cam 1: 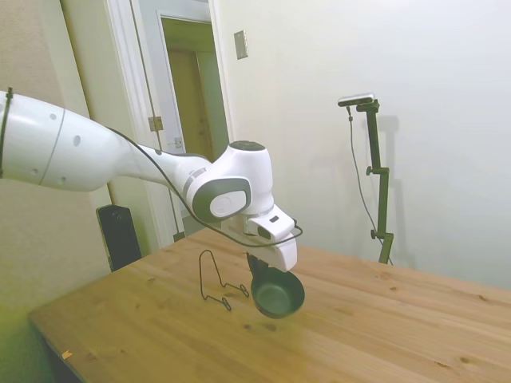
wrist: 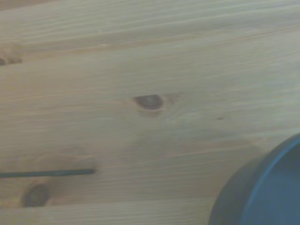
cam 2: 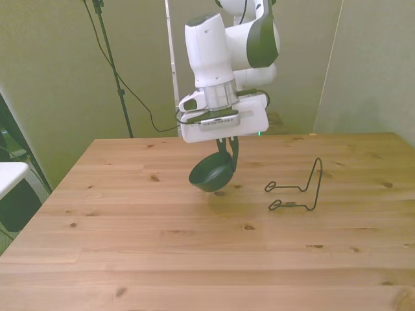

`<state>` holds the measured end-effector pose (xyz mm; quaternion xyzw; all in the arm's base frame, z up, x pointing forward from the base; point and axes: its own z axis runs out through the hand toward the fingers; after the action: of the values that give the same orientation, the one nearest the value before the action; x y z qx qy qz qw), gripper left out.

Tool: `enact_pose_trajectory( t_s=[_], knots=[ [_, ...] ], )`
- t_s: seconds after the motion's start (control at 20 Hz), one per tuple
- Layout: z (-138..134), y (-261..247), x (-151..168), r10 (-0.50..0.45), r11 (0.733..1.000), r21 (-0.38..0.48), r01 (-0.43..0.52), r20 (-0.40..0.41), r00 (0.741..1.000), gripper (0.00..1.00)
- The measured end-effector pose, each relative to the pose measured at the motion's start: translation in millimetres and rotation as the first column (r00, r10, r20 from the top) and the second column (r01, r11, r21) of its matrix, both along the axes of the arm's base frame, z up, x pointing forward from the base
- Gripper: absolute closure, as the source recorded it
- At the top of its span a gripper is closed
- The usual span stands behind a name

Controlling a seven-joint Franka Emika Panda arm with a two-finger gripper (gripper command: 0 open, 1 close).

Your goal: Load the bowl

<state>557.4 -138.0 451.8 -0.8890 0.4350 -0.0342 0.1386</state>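
item 1: small round dark green matte bowl (cam 2: 211,173), held off the table, tilted on edge, hanging below the white two-finger gripper (cam 2: 228,148). fingers closed on the bowl's rim, pinching it; bowl not touching the wood. in side view the bowl (cam 1: 277,293) shows its hollow toward the camera w/ a shadow on the planks beneath, so it's clear of the surface.

item 2: thin black wire rack (cam 2: 297,189), upright loop w/ two feet on the table, near the bowl toward the front view's right, apart from it. side view: rack (cam 1: 217,279) just beside the bowl, no contact seen.

item 3: light wooden plank table (cam 2: 162,259), knots visible.

step in hand (judgement): carry bowl to rack & seat it against the upright loop. to do well: keep bowl on edge, approach across the feet, lower slow so rim slips in w/o nudging the light wire; release only once it leans.

room: wide bare wood toward the front view's left & near edge; rack sits well in from all table edges. main risk: rack sliding or tipping.
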Motion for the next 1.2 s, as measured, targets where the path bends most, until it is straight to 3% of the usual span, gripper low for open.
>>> enact_pose_trajectory(
  t_s=[0.25, 0.55, 0.9, 1.2],
  knots=[
    [20, 16, -13, 0.055, 0.98, 0.189, -0.058, 0.023, 0.998, 1.0],
    [23, 23, -18, 0.071, 0.914, 0.396, -0.084, 0.049, 0.996, 1.0],
    [12, 32, -12, 0.042, 0.835, 0.546, -0.071, 0.065, 0.997, 1.0],
    [-4, 40, -2, 0.042, 0.815, 0.576, -0.063, 0.05, 0.998, 1.0]
  ],
)
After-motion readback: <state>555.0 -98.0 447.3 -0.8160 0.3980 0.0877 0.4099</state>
